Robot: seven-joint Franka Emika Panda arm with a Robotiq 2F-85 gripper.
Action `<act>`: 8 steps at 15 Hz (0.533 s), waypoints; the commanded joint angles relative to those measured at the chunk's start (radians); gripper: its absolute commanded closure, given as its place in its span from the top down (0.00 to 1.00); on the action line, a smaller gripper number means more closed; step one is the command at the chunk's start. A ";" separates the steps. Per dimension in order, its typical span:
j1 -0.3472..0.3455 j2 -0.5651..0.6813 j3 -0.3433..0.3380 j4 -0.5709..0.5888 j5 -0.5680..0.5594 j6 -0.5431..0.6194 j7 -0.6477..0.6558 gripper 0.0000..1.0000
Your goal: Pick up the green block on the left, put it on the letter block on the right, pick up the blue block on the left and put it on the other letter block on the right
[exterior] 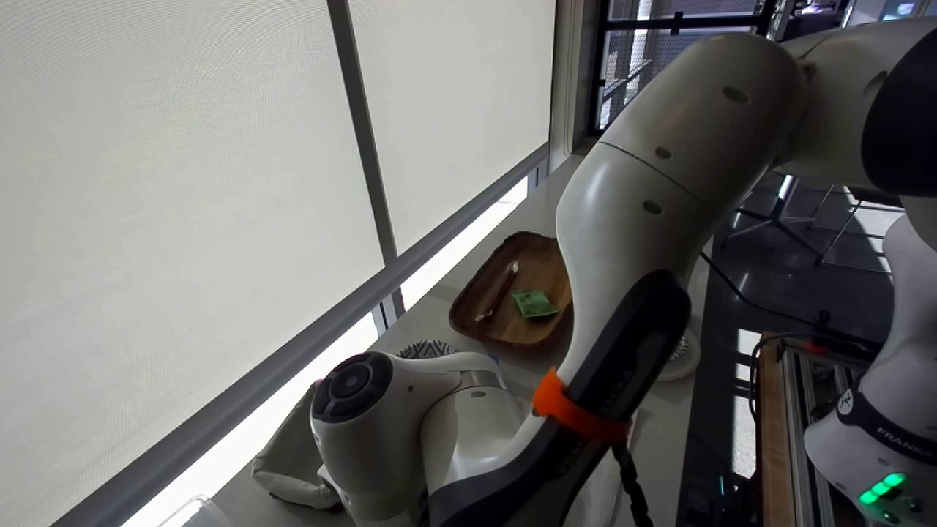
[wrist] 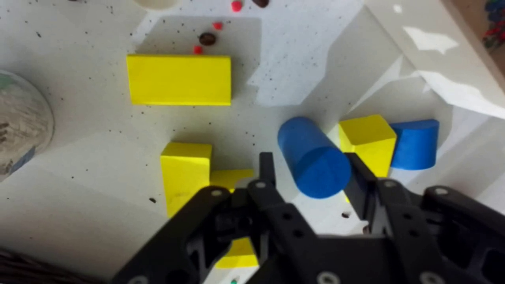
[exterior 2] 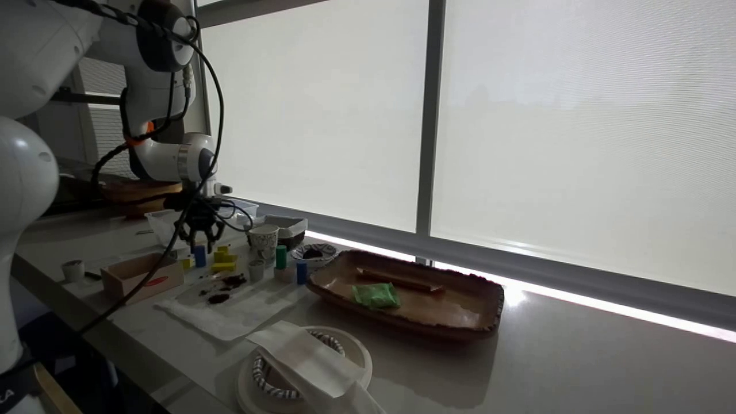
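My gripper (exterior 2: 202, 247) is open, pointing down over the blue block (exterior 2: 199, 259). In the wrist view the fingers (wrist: 313, 167) stand on both sides of the blue block (wrist: 305, 152), an upright cylinder. A gap shows at the left finger; the right finger is close to it, and touching cannot be told. The green block (exterior 2: 280, 256) is an upright cylinder that appears on or just behind a pale block (exterior 2: 284, 275); no letter is readable. Another blue cylinder (exterior 2: 301, 272) stands beside it. In an exterior view the arm (exterior: 468, 432) hides the gripper and blocks.
Yellow blocks (wrist: 179, 80) lie around the gripper; one (wrist: 369, 136) and a small blue piece (wrist: 415, 145) stand right of the blue block. A cardboard box (exterior 2: 144, 276), patterned cup (exterior 2: 264, 241), small cup (exterior 2: 256, 270) and wooden tray (exterior 2: 460, 330) with a green packet (exterior 2: 376, 295) are nearby.
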 commanded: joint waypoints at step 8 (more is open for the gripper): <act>0.016 -0.209 0.005 -0.123 0.040 -0.155 0.119 0.08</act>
